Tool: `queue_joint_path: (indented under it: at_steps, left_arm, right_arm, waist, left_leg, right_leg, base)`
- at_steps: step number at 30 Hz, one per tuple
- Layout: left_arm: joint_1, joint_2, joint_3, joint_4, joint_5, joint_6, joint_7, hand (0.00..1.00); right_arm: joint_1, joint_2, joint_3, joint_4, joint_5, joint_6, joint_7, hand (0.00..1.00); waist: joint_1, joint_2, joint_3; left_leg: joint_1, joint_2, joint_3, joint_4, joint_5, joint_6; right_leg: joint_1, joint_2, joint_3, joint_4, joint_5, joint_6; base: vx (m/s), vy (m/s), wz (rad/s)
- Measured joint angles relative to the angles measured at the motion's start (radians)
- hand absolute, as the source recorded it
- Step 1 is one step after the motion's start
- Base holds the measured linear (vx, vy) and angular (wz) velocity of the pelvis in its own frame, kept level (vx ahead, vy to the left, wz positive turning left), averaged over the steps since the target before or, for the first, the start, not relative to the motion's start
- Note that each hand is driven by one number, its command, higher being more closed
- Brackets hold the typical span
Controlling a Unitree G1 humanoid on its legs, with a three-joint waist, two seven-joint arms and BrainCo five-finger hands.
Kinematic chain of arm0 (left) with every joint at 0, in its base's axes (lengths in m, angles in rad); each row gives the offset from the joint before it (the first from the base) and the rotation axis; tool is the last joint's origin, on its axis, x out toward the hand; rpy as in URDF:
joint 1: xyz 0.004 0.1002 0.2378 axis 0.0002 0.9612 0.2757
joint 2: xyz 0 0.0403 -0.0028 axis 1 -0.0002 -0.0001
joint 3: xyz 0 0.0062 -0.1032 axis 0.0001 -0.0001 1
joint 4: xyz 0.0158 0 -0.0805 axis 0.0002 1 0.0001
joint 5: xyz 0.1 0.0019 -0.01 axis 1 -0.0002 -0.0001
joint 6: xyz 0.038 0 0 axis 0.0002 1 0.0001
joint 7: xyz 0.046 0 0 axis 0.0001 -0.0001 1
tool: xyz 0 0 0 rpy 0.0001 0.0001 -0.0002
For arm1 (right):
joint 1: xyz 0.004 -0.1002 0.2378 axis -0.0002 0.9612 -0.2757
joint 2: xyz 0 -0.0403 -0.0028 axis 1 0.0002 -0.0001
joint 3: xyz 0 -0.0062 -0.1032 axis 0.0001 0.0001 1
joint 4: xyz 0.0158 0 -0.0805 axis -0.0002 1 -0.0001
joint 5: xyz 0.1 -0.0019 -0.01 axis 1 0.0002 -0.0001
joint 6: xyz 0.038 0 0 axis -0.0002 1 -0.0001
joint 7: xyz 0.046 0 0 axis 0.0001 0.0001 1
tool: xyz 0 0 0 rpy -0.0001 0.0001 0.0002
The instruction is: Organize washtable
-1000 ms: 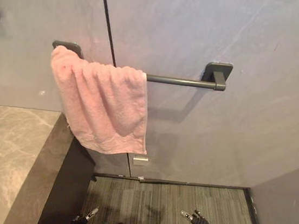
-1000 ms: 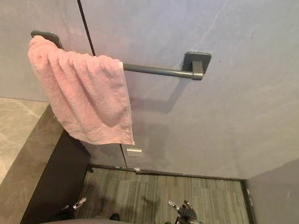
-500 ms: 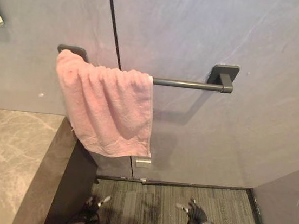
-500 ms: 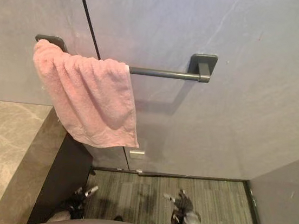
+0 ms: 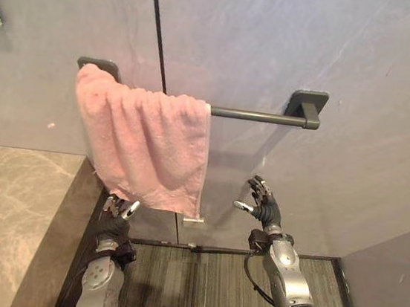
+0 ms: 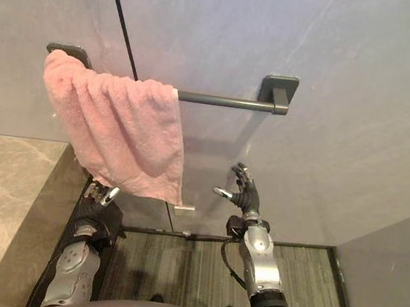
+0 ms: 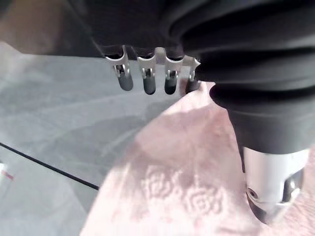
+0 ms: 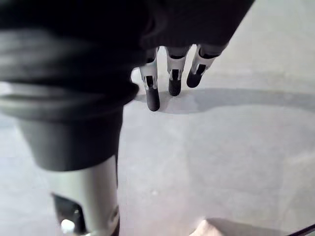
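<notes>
A pink towel [image 5: 146, 145] hangs bunched over the left half of a dark towel bar [image 5: 258, 116] on the grey wall. My left hand [image 5: 119, 208] is raised just under the towel's lower left edge, fingers straight, holding nothing; its wrist view shows the pink towel [image 7: 187, 187] close past the fingers [image 7: 147, 81]. My right hand [image 5: 260, 201] is up to the right of the towel's lower corner, below the bare part of the bar, open, fingers spread. In the right wrist view its fingers [image 8: 170, 73] point at the bare grey wall.
A marble washtable top [image 5: 10, 219] with a dark side panel [image 5: 76, 257] lies at the lower left, right beside my left arm. A grey wall panel [image 5: 389, 296] closes the right side. Striped floor [image 5: 204, 284] lies below the wall.
Both hands have risen from down near the floor: the left to just under the towel's lower edge, the right to the wall beside the towel. The towel hangs as before.
</notes>
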Motion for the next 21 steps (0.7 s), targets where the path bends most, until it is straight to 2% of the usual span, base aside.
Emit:
queue_joint_path:
  at_steps: [7, 10, 15, 19, 21]
  left_arm:
    - [0.052, -0.012, 0.018, -0.15, 0.0, -0.004, -0.001, 0.0]
    - [0.059, -0.017, 0.018, -0.199, 0.0, -0.01, 0.0, 0.0]
    - [0.064, -0.045, 0.047, -0.244, 0.0, -0.015, 0.004, 0.0]
    - [0.068, -0.045, 0.058, -0.245, 0.0, -0.017, 0.008, 0.0]
    - [0.071, -0.045, 0.057, -0.245, -0.001, -0.017, 0.008, 0.0]
  right_arm:
    - [-0.095, 0.0, 0.044, -0.07, 0.0, -0.004, -0.003, 0.0]
    - [-0.131, -0.001, 0.06, -0.075, 0.001, -0.004, -0.003, 0.0]
    - [-0.222, -0.001, 0.127, -0.075, 0.01, -0.014, 0.002, 0.0]
    - [-0.257, 0.001, 0.163, -0.074, 0.013, -0.021, 0.007, 0.0]
    - [-0.285, 0.004, 0.186, -0.058, 0.052, -0.02, 0.016, 0.0]
  waist:
    - [0.003, 0.005, -0.003]
    - [0.015, 0.011, -0.007]
    - [0.03, 0.028, -0.024]
    - [0.042, 0.027, -0.026]
    - [0.053, 0.027, -0.026]
  left_leg:
    - [0.006, 0.018, 0.003, -0.025, 0.003, -0.02]
    - [0.007, 0.022, 0.001, -0.019, 0.014, -0.02]
    - [0.007, 0.024, -0.01, -0.018, 0.019, -0.023]
    - [0.004, 0.026, -0.021, -0.019, 0.023, -0.024]
    - [0.001, 0.026, -0.028, -0.02, 0.027, -0.024]
  right_leg:
    - [-0.006, 0.019, -0.002, 0.021, -0.007, -0.01]
    - [-0.006, 0.025, -0.006, 0.021, -0.007, -0.01]
    - [-0.004, 0.026, -0.016, 0.02, -0.006, -0.01]
    - [-0.001, 0.025, -0.027, 0.02, -0.006, -0.01]
    - [0.0, 0.025, -0.031, 0.021, -0.006, -0.011]
  base:
    - [-0.04, -0.019, -0.01]
    - [0.0, -0.028, 0.03]
    - [0.0, -0.008, 0.05]
    - [-0.02, 0.003, 0.1]
    - [-0.03, 0.006, 0.09]
